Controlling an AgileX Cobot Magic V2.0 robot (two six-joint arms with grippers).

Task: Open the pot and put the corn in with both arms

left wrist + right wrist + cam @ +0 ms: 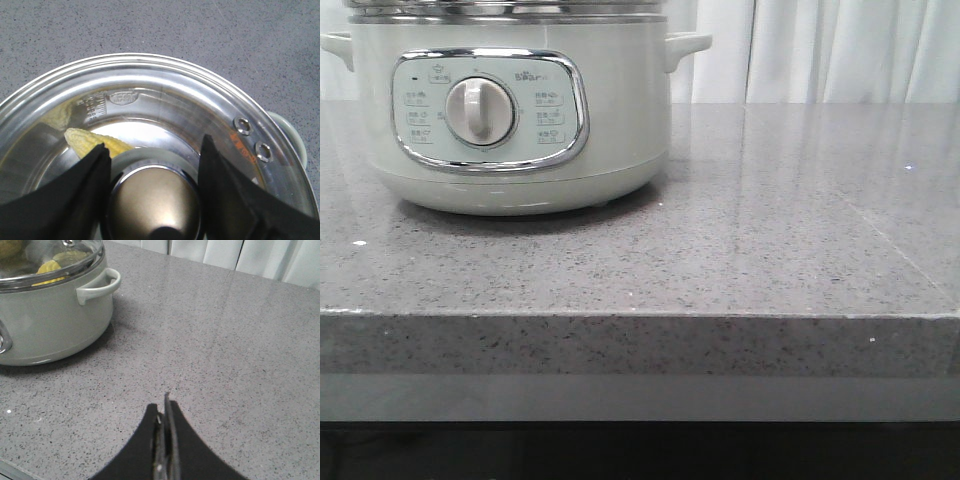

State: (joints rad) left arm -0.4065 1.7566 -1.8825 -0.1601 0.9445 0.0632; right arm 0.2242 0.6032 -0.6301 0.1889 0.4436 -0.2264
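pot blocks counter's left rear | counter open to right | lid prob. on

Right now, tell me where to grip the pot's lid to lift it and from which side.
Grip the lid by its round centre knob, coming down at a slant from above. The knob stands proud at the middle, and the left gripper already has a finger on either side of it.
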